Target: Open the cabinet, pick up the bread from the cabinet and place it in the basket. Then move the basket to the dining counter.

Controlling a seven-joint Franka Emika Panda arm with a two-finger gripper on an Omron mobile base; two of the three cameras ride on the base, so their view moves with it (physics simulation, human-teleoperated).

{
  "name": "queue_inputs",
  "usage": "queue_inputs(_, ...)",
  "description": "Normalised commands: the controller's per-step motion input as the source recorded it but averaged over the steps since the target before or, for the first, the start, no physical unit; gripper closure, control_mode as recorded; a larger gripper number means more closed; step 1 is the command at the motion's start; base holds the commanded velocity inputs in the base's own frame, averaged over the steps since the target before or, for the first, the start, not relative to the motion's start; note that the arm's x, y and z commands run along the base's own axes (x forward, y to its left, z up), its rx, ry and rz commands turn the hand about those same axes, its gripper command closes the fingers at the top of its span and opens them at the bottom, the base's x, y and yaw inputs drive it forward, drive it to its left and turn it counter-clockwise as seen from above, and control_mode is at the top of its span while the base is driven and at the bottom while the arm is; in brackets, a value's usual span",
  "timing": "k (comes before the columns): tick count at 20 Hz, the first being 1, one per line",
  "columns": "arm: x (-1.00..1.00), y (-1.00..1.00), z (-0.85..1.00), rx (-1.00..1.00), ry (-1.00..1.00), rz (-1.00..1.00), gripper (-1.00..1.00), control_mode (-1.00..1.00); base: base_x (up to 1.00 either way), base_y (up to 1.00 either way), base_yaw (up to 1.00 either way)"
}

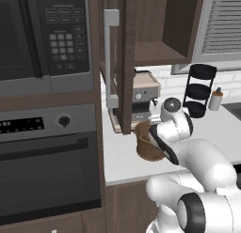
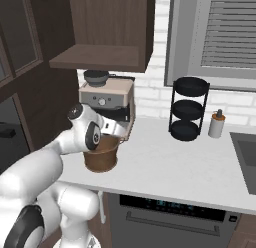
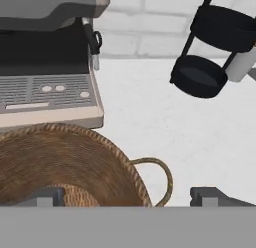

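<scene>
Your basket (image 1: 148,150) sits on the white bench (image 2: 190,164), right in front of the coffee machine (image 2: 106,99), near the bench's front edge. In the hand view its woven wall fills the lower left, w/ one loop handle (image 3: 159,179) sticking out to the right. The bread isn't something you can pick out here; the basket's inside is mostly hidden by the arm.

The arm bends up from the base, elbow high, forearm folded down & forward so the wrist hangs over the basket rim. The pincer (image 3: 129,197) points down & toward the back wall; its two dark tips show far apart, one over the basket interior, the other outside past the loop handle. So it's wide open, nothing clamped.

The cabinet (image 1: 123,63) door w/ grey bar handle (image 1: 110,58) stands swung open, edge-on to you in the left base view, shelf bare inside.

Further right on the bench: black 3-tier rack (image 2: 188,108), then a small bottle (image 2: 216,124). Microwave (image 1: 44,39) & oven (image 1: 47,166) stack to the left.
</scene>
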Motion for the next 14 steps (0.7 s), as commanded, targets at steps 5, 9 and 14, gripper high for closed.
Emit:
queue_inputs(5, -0.45, -0.22, 0.42, 0.15, -0.12, -0.01, -1.0, -1.0, 0.0, 0.0, 0.0)
queue_inputs(9, -0.2, -0.42, 0.55, 0.37, 0.05, -0.02, -1.0, -1.0, 0.0, 0.0, 0.0)
queue_inputs(14, -0.27, -0.11, 0.62, 0.2, 0.19, 0.0, -1.0, -1.0, 0.0, 0.0, 0.0)
